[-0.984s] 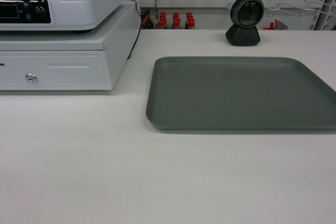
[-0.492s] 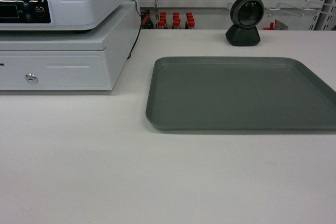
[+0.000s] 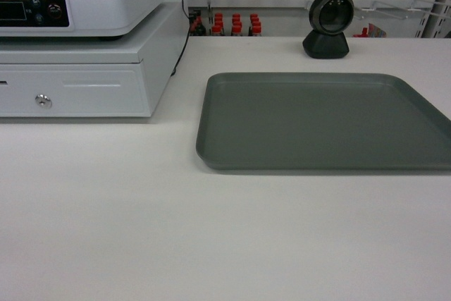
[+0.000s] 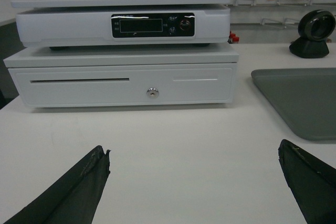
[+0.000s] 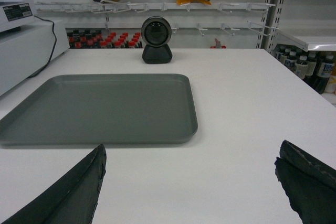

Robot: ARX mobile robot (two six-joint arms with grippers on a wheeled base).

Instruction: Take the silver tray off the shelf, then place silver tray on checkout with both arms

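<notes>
The silver tray (image 3: 324, 122) is seen lying flat on the white checkout surface (image 3: 211, 230), with its bottom bare. It is placed just to the right of the white cash drawer (image 3: 77, 79), apart from it, and a white scale-like unit with a dark display (image 4: 152, 24) is stacked on that drawer. A black round barcode scanner (image 3: 328, 25) is set on the surface behind the tray's far edge, apart from the tray. Red-capped bottles (image 3: 236, 26) are lined up on a shelf behind the tray.

In the left wrist view the left end effector (image 4: 194, 182) is held released, its two dark fingers spread wide above the surface, in front of the cash drawer and left of the tray. In the right wrist view the right end effector (image 5: 189, 182) is likewise spread wide and grips nothing; it is held on the near side of the tray, clear of the tray's rim.
</notes>
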